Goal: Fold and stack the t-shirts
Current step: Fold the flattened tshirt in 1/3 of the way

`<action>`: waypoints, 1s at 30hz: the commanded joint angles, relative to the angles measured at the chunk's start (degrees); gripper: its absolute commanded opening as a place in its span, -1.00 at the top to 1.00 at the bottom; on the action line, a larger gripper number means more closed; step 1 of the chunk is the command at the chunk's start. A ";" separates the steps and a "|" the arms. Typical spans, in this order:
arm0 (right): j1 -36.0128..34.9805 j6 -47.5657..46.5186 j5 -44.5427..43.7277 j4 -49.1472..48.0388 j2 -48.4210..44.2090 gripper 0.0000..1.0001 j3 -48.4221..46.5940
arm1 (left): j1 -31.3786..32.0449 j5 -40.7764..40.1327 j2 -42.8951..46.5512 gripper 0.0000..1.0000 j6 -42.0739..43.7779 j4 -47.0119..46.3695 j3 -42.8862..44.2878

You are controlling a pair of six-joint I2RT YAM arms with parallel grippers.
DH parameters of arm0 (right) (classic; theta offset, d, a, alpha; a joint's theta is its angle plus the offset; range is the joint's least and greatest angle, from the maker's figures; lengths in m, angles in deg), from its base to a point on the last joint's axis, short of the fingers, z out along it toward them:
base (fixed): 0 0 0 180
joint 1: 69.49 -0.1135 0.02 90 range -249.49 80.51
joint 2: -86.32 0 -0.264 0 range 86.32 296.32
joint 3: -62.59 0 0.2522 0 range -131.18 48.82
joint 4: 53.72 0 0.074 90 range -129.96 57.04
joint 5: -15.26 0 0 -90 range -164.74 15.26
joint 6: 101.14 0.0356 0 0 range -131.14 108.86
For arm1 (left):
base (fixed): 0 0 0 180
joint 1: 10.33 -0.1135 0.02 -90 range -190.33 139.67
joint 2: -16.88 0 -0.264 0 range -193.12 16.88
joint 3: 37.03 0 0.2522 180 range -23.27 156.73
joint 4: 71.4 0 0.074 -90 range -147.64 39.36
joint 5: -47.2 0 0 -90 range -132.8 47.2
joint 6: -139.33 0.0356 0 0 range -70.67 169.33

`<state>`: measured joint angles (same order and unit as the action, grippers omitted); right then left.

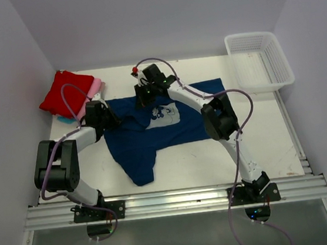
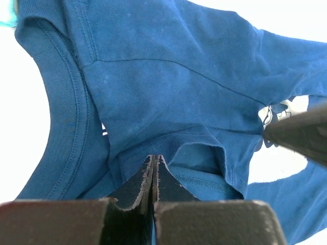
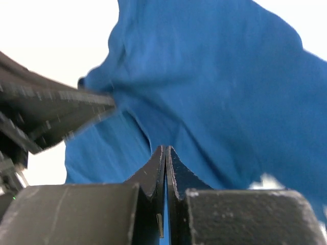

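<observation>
The navy blue t-shirt lies crumpled mid-table, its pale chest print facing up. My left gripper is at the shirt's left edge; in its wrist view the jaws are shut with blue cloth bunched at their tips. My right gripper is at the shirt's far edge, just left of the print; its jaws are shut with blue cloth showing between them. Folded red, pink and teal t-shirts sit stacked at the back left.
A white mesh basket stands at the back right corner. White walls close in the table on the left, back and right. The right arm's elbow hangs over the shirt's right side. A metal rail runs along the near edge.
</observation>
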<state>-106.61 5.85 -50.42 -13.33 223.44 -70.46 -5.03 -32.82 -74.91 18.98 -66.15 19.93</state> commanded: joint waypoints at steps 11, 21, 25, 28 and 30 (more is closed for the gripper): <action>0.65 10.60 7.24 0.35 18.18 1.00 -19.15 | 0.41 2.86 4.95 1.00 0.82 -1.42 -3.74; 1.35 10.26 3.38 3.16 20.47 1.00 -19.93 | 0.85 4.09 11.62 1.00 0.11 0.43 -6.28; 1.35 9.20 1.97 4.30 20.03 1.00 -18.89 | 1.03 0.75 12.60 1.00 0.38 -1.32 -6.99; 1.53 8.67 1.35 5.09 19.77 1.00 -18.62 | 1.03 -2.85 8.41 1.00 1.69 -2.74 -3.84; 1.44 8.50 1.26 5.18 19.68 1.00 -18.53 | 0.68 -3.30 4.71 1.00 2.22 -2.12 0.99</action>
<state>-105.76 16.06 -44.54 -13.00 241.96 -88.84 -4.20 -33.00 -66.02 19.06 -66.08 15.12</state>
